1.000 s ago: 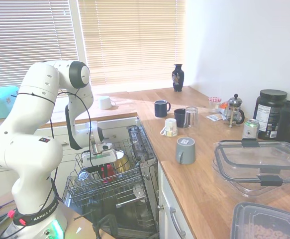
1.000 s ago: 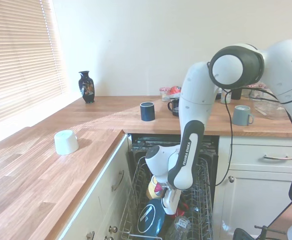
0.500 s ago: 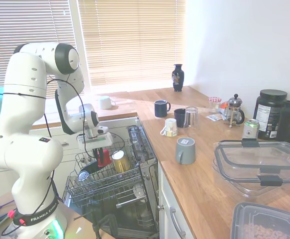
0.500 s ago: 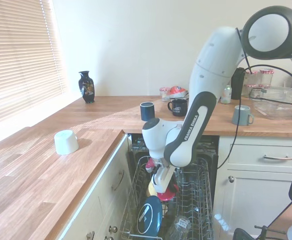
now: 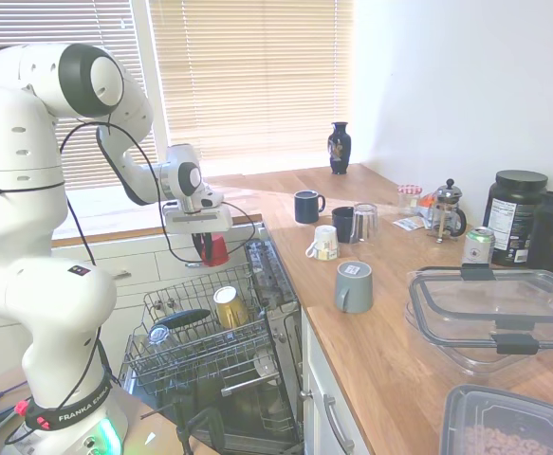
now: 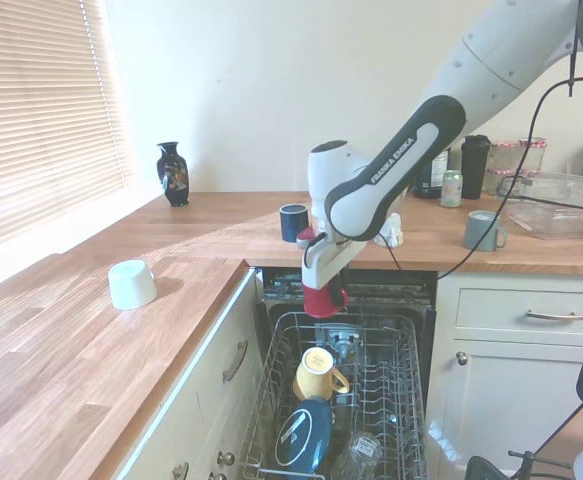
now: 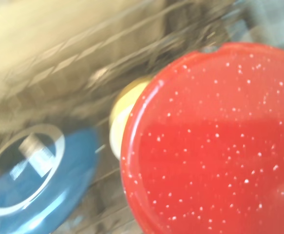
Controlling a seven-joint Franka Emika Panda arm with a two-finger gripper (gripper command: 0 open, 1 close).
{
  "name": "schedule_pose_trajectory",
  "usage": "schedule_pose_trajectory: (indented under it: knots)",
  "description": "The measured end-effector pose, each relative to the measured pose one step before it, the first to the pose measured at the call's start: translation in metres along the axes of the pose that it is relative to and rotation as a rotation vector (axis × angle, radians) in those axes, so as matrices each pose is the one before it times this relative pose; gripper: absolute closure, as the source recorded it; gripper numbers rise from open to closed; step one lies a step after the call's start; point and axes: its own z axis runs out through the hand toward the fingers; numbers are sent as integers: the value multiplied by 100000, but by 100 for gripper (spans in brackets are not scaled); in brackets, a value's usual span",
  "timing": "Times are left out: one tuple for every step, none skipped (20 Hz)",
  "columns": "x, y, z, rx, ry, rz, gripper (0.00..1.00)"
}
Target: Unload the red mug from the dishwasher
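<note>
The mug hangs above the dishwasher rack.

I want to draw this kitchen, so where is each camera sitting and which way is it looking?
First exterior view: beside the counter, facing the window blinds; the arm rises at picture-left, its gripper holding the red mug above the dishwasher.
Second exterior view: opposite side, facing the wall; the arm enters from picture-right.
Wrist view: on the wrist, looking down past the mug at the rack; no arm shows.
Both exterior views share the black vase.
</note>
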Motion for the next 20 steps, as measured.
schedule_pose_trajectory:
  knots:
    - [1493, 1194, -1213, 1557, 148, 3595, 100]
    - [1566, 1057, -1245, 1300, -253, 3240, 100]
    - [1532, 823, -1136, 1197, 259, 3002, 100]
    - [1365, 696, -951, 508, 211, 2840, 100]
    - [1208, 496, -765, 240, -11, 2425, 100]
    - [1153, 456, -632, -126, -955, 2091, 100]
    - [1057, 335, -511, -386, -842, 1625, 100]
    - [1068, 315, -334, -579, -894, 1637, 100]
    - [1231, 370, -195, -628, -758, 1727, 100]
    - [1164, 274, 2, -703, -628, 1617, 100]
    - [1136, 103, 121, -529, -698, 1221, 100]
    - [1039, -48, 170, -432, -522, 1140, 100]
    - [847, -189, 148, -579, -600, 855, 100]
    - [706, -320, 132, -361, -603, 701, 100]
    - [549, -410, 146, -327, -666, 429, 100]
    - [451, -423, 162, -649, -608, 219, 100]
    - [429, -392, 272, -635, -516, 287, 100]
    - [433, -335, 455, -770, -646, 410, 100]
    - [449, -309, 597, -653, -533, 400, 100]
    - [420, -232, 708, -716, -637, 429, 100]
